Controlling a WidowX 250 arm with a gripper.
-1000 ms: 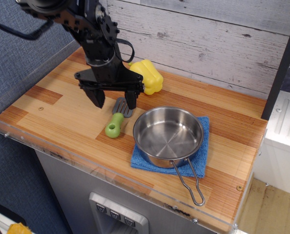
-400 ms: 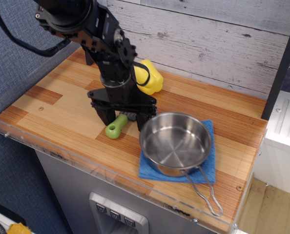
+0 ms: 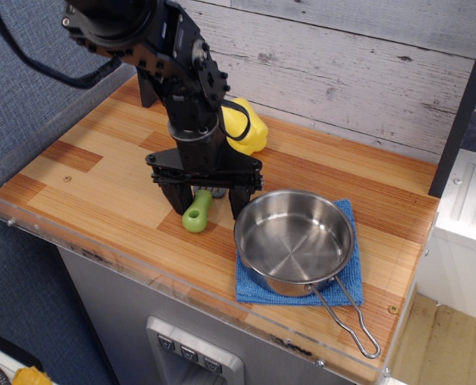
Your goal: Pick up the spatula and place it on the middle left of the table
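Note:
The spatula's lime-green handle (image 3: 197,212) lies on the striped wooden table (image 3: 102,180), its holed end toward the front edge. Its grey slotted head is mostly hidden under the gripper. My black gripper (image 3: 208,204) stands straight down over the spatula, jaws open, one finger (image 3: 178,197) left of the handle and one finger (image 3: 240,200) right of it, tips at or near the table top. The right finger is close beside the steel pan.
A steel pan (image 3: 293,238) with a wire handle sits on a blue cloth (image 3: 340,281) right of the gripper. A yellow toy pepper (image 3: 248,131) stands behind the arm near the plank wall. A clear acrylic rim (image 3: 142,261) edges the front.
The gripper has moved right and down over the spatula's head. The pan and blue cloth have shifted right and toward the front. The spatula has slid slightly right.

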